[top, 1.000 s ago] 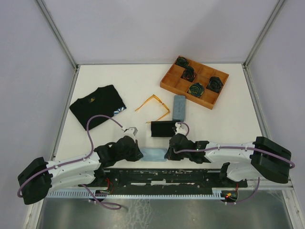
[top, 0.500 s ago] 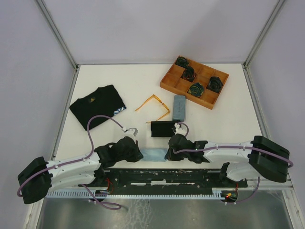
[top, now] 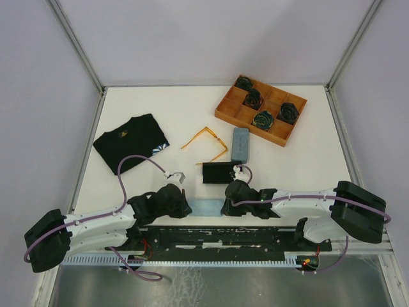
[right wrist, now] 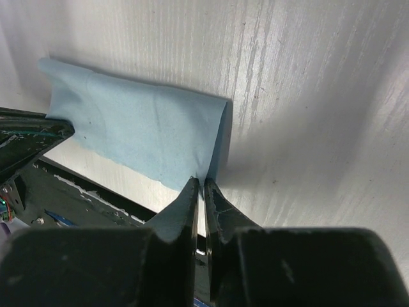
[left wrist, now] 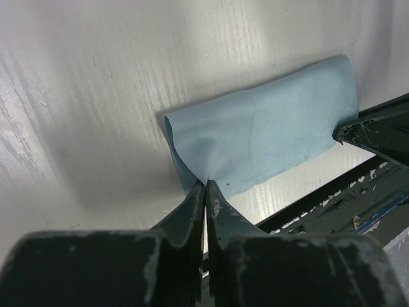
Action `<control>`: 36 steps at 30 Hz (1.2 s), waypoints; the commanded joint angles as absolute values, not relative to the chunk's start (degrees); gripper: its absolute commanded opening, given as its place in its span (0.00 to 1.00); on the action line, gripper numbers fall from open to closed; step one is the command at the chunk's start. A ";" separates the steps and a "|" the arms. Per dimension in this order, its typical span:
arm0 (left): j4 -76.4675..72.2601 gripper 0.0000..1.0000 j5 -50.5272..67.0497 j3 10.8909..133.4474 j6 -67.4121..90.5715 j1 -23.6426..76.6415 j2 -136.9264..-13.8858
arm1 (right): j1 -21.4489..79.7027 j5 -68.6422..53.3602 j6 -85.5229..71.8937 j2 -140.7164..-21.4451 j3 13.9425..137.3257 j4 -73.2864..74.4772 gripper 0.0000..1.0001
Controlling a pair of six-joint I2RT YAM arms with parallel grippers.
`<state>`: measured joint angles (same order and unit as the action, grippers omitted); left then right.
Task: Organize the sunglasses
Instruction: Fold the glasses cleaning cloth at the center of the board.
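Note:
The orange-yellow sunglasses (top: 206, 144) lie open on the white table, untouched, beside a grey-blue case (top: 240, 144). A black case (top: 219, 173) sits just nearer. A folded light blue cloth (top: 206, 208) lies at the near edge between both grippers. My left gripper (top: 186, 208) (left wrist: 206, 185) is shut on the left end of the cloth (left wrist: 268, 137). My right gripper (top: 224, 208) (right wrist: 200, 184) pinches the right corner of the cloth (right wrist: 140, 137), with only a thin slit between its jaws.
A black folded shirt (top: 131, 142) lies at the left. A wooden compartment tray (top: 231, 115) holding dark rolled items stands at the back right. The dark metal base rail (top: 217, 235) runs just nearer than the cloth.
Both wrists have barely moved. The cloth stays stretched between them.

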<state>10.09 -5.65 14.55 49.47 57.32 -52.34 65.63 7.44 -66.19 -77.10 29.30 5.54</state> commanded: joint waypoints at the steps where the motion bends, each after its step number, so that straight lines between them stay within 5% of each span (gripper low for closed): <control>1: 10.29 0.13 -5.51 15.30 51.34 57.60 -52.92 | 66.01 8.96 -65.76 -76.03 31.24 6.31 0.21; 6: 14.90 0.34 -6.70 17.22 50.36 57.57 -50.13 | 66.01 12.25 -64.69 -72.41 32.23 11.68 0.37; 14: 24.01 0.53 -9.21 20.52 48.20 57.59 -45.16 | 66.05 18.41 -61.10 -66.54 33.06 18.15 0.51; 25: 20.02 0.56 -19.12 21.88 50.72 56.85 -45.45 | 66.01 20.64 -53.75 -67.09 34.88 16.14 0.55; 36: 12.02 0.56 -16.91 22.04 44.97 55.39 -52.83 | 65.19 17.42 -49.73 -75.03 38.50 13.85 0.52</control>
